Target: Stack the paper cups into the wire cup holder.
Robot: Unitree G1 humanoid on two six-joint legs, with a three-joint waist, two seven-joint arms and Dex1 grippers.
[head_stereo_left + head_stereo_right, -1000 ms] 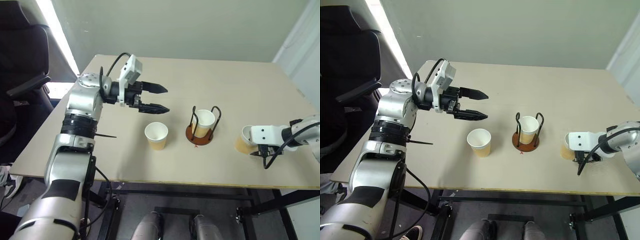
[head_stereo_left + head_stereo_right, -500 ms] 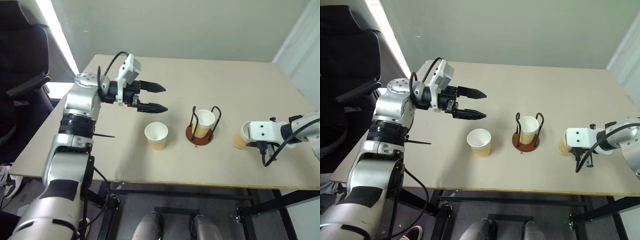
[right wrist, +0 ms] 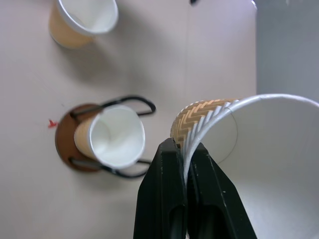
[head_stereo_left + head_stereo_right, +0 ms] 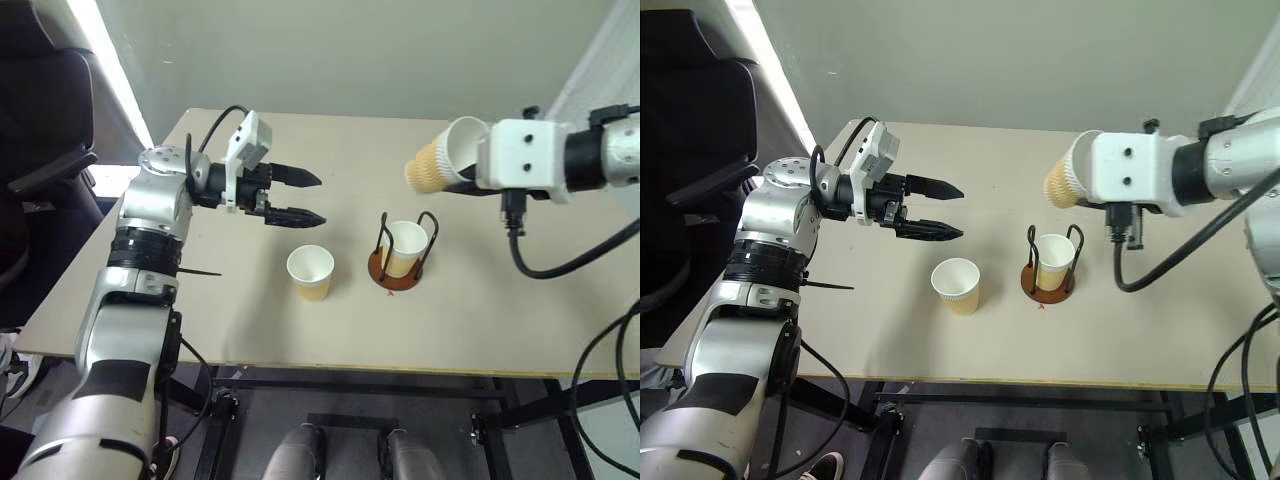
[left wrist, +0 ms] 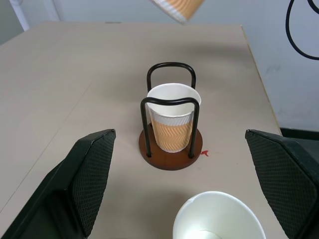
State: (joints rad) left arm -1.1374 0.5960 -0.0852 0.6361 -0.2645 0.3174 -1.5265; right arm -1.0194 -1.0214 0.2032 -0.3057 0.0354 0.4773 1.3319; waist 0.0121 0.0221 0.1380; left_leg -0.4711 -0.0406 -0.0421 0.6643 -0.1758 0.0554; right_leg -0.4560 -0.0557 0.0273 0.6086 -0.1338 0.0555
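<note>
No readable text or labels; a small red mark, perhaps a cross, sits on the table (image 5: 60, 89).

Cups (image 5: 173, 124) are tan with a chevron pattern, white inside; the holder (image 5: 170, 148) has a reddish-brown base, black wire; counter (image 4: 500, 180) beige.

The left arm (image 4: 140, 290) is built of silver-grey metallic segments joined by black ribbed rings, with black panels lower down. Just behind the left gripper (image 4: 305, 197) sits a white boxy camera module, and a black cable loops over it back to the round silver wrist housing. Its two fingers (image 5: 92, 172) are black, tapered, with a cross-hatched pad texture. Behind the right gripper (image 3: 181, 164) is a white rounded block with small dark screw holes, then a black collar and silver sleeve; black cables hang beneath.
</note>
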